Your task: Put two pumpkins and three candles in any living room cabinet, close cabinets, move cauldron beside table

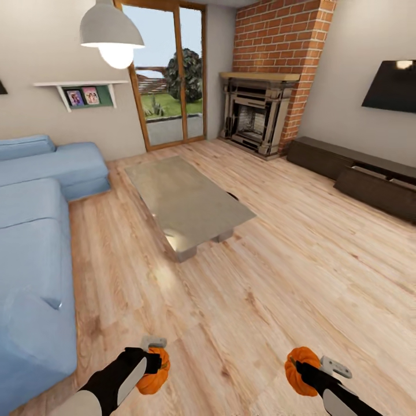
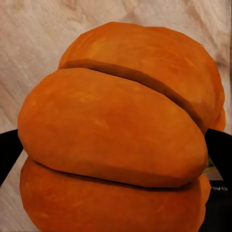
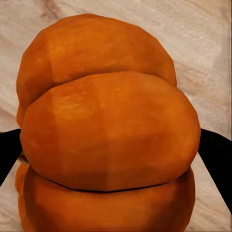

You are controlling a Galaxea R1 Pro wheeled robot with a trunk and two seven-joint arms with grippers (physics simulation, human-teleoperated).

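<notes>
The left gripper [image 1: 157,363] clasps one pumpkin [image 1: 153,374], the right gripper [image 1: 294,365] the other pumpkin [image 1: 301,371] (fingers mostly hidden behind them). Cabinet [image 1: 358,173] ahead right, one drawer ajar; cauldron barely visible behind the table [image 1: 185,199].

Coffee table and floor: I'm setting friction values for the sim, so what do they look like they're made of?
Coffee table: seems polished stone or metal, a smooth grey top with a glossy sheen mirroring the lamp; which one is unclear.
Floor: looks like light wood planks, with visible grain, knots and board seams, in a satin finish.
</notes>
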